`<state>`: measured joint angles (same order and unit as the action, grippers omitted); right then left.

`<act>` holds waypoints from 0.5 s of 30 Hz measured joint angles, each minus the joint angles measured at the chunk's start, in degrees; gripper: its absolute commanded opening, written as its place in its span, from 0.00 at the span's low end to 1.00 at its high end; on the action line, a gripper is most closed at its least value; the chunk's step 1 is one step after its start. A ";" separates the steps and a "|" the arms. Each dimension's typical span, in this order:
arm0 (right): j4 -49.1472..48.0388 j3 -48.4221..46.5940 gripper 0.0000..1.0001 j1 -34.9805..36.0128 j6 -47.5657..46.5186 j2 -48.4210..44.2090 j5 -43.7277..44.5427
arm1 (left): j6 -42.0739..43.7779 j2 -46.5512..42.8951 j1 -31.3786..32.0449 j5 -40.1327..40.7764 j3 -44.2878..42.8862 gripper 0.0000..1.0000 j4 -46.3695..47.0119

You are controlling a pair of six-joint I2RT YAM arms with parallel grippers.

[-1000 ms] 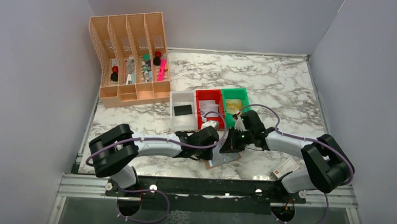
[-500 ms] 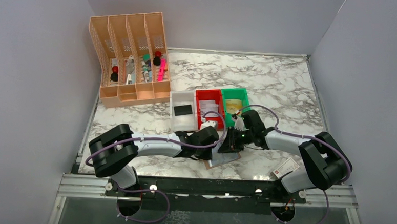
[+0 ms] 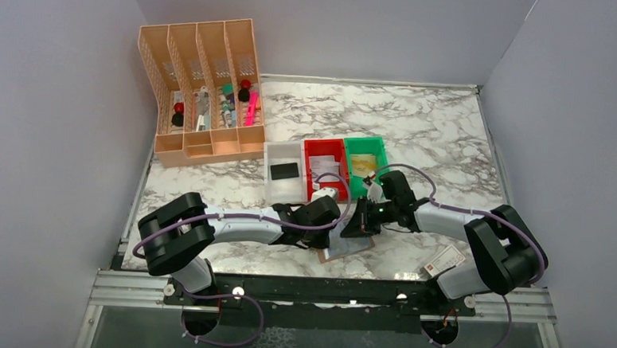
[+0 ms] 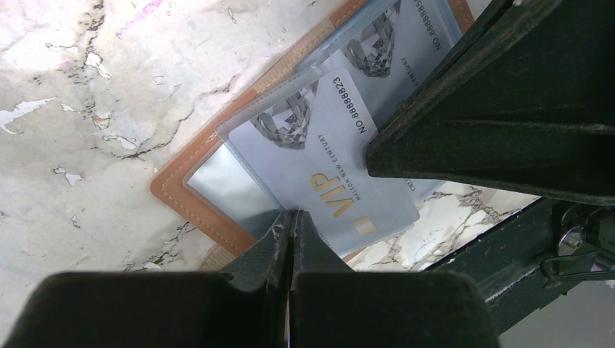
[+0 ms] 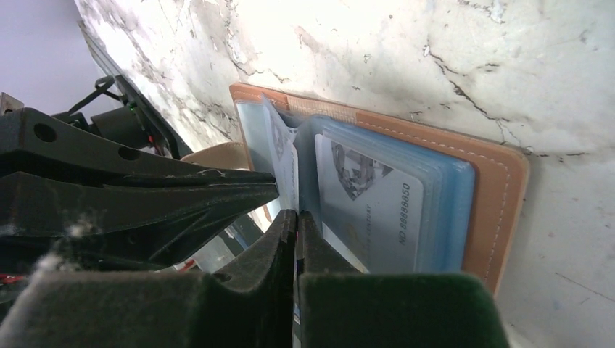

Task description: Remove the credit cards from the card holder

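The card holder lies open on the marble between both arms, brown-edged with pale blue clear sleeves. A pale VIP credit card sticks out of a raised leaf past the holder's edge. My right gripper is shut on that thin upright leaf and card. A second credit card sits flat in a sleeve. My left gripper is shut, tips pressed on the holder's inner pocket, nothing between them. In the top view both grippers meet over the holder.
White bin holds a dark card; red bin and green bin stand beside it, just behind the grippers. A peach organizer stands back left. A small tag lies by the right arm's base.
The right gripper and its forearm have shifted slightly over the holder. The left arm and the holder have stayed put.
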<state>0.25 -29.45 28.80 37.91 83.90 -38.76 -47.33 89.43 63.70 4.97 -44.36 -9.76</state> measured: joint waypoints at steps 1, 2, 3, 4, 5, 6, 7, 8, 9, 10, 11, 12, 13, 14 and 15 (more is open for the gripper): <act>-0.11 0.04 0.10 -0.17 0.00 0.00 -0.26 | -0.02 0.00 0.00 0.00 0.00 0.00 0.00; -0.15 0.09 0.12 -0.39 0.00 0.00 -0.50 | -0.02 0.00 0.00 0.00 0.00 0.00 0.00; -0.17 0.17 0.14 -0.70 -0.02 0.00 -0.72 | -0.04 0.00 0.00 0.00 0.00 0.00 -0.02; -0.17 0.26 0.16 -1.01 -0.04 0.00 -0.90 | -0.07 0.00 0.00 0.00 0.00 0.00 -0.02; -0.17 0.37 0.16 -1.38 -0.07 0.00 -1.11 | -0.11 0.00 0.00 0.00 0.00 0.00 -0.02; -0.17 0.48 0.16 -1.81 -0.20 -0.02 -1.31 | -0.17 0.00 0.00 0.00 0.00 0.00 -0.02; -0.17 0.50 0.16 -2.23 -0.28 -0.02 -1.60 | -0.22 0.00 0.00 0.00 0.00 0.00 -0.04; -0.20 0.50 0.15 -2.54 -0.37 -0.04 -1.84 | -0.24 0.00 0.00 0.00 0.00 0.00 -0.04; -0.22 0.50 0.15 -2.71 -0.42 -0.11 -2.16 | -0.24 0.00 0.00 0.00 0.00 0.00 -0.04; -0.28 0.57 0.14 -2.89 -0.42 -0.17 -2.51 | -0.24 0.00 0.00 0.00 0.00 0.00 -0.04; -0.48 0.68 0.14 -3.02 -0.42 -0.26 -2.86 | -0.24 0.00 0.00 0.00 0.00 0.00 -0.04; -0.63 0.79 0.15 -3.04 -0.44 -0.35 -3.15 | -0.24 0.00 0.00 0.00 0.00 0.00 -0.04; -0.66 0.85 0.17 -3.04 -0.44 -0.37 -3.41 | -0.24 0.00 0.00 0.00 0.00 0.00 -0.04; -0.70 0.94 0.20 -3.04 -0.46 -0.37 -3.76 | -0.24 0.00 0.00 0.00 0.00 0.00 -0.04; -0.70 1.01 0.24 -3.04 -0.46 -0.37 -4.09 | -0.24 0.00 0.00 0.00 0.00 0.00 -0.04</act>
<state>-0.45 -28.45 25.76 37.45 83.53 -42.85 -47.57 89.43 63.70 4.97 -44.36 -9.80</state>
